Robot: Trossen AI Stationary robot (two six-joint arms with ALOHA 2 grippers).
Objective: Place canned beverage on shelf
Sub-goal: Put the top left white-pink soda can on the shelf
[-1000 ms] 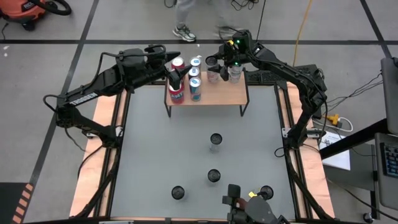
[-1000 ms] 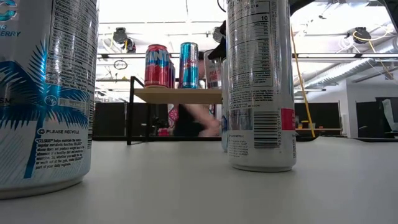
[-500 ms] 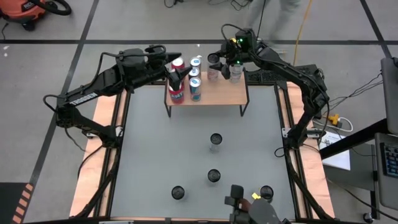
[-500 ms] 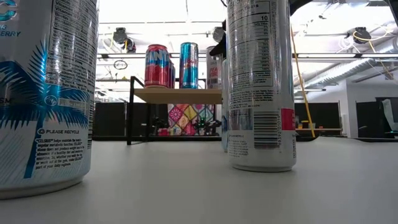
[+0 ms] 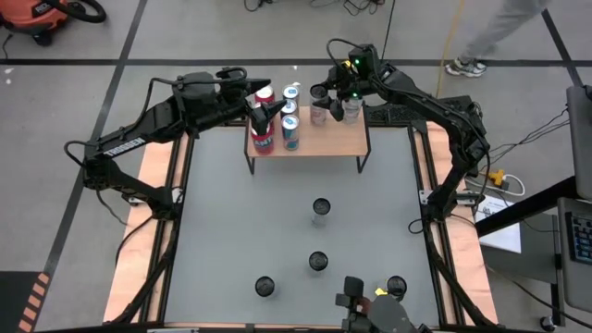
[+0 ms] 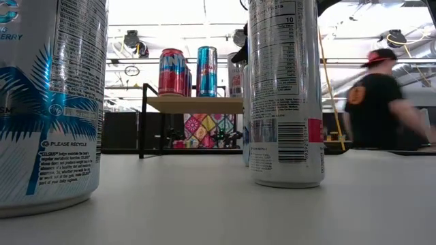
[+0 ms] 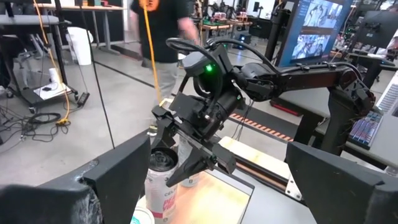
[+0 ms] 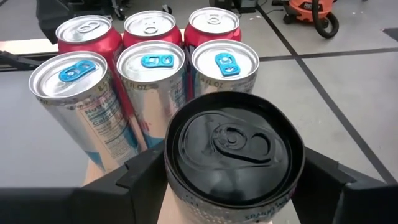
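The shelf (image 5: 326, 144) stands at the table's far middle, with several red and blue-silver cans (image 8: 149, 68) upright on its left half. My right gripper (image 5: 324, 100) is at the shelf's far right part, shut on a black-topped can (image 8: 233, 146), which also shows in the left wrist view (image 7: 160, 186). A white can (image 5: 350, 109) stands just right of it. My left gripper (image 5: 262, 100) hovers open above the left cans and holds nothing. My right gripper pinches the black-topped can between its two fingers, one on each side of the upper wall just under the rim (image 8: 180, 196). The fingers (image 8: 140, 183) come from the table's right, slanting down. The can is upright; whether its base rests on the shelf cannot be told.
Several more cans stand on the open table: one at the middle (image 5: 321, 209), one nearer (image 5: 317, 262), two by the near edge (image 5: 265, 286) (image 5: 396, 285). Two of them loom close in the low view (image 6: 283, 88). A person (image 6: 378, 102) is beyond the far edge.
A person beyond the table's far edge has walked toward the right. Both grippers and the cans have stayed where they were.
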